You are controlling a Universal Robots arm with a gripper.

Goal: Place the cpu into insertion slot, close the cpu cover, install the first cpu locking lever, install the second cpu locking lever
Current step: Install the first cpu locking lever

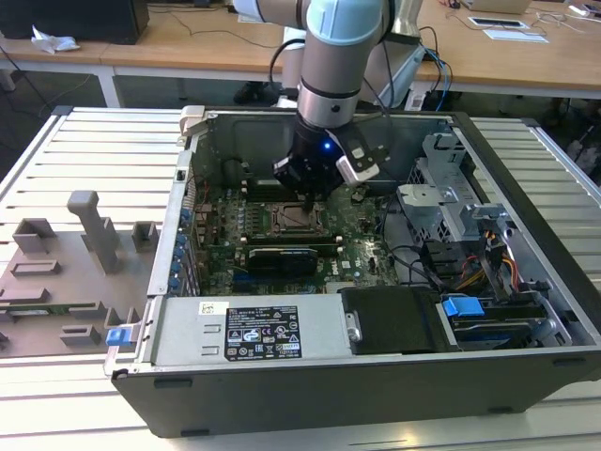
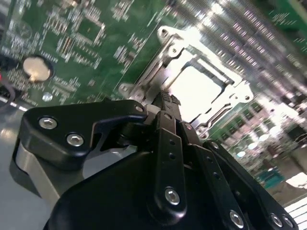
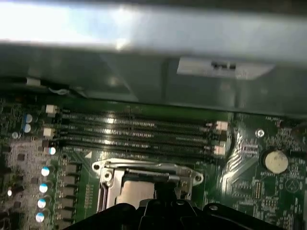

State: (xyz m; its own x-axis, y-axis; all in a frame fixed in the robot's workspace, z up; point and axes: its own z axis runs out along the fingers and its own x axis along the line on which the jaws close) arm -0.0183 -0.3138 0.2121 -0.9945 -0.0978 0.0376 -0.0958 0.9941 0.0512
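My gripper (image 1: 306,200) reaches down into the open computer case, right over the insertion slot (image 1: 299,218) on the green board. In the second wrist view its black fingers (image 2: 168,124) stand pressed together, and their tip (image 2: 167,99) touches the edge of the socket frame. The cpu (image 2: 195,88) lies in the slot with its silver-grey top showing. The cpu cover (image 2: 180,45) lies flat around it as a silver frame. The first wrist view shows the cpu (image 3: 136,192) inside the cover (image 3: 144,167), with the gripper (image 3: 165,191) at its edge. I cannot make out the locking levers.
Long black memory slots (image 3: 139,129) run beside the socket, with a coin battery (image 3: 275,161) further off. A black card (image 1: 282,256), the power supply (image 1: 244,334) and a drive cage (image 1: 451,183) crowd the case. A grey fixture tray (image 1: 66,272) lies at the exterior view's left.
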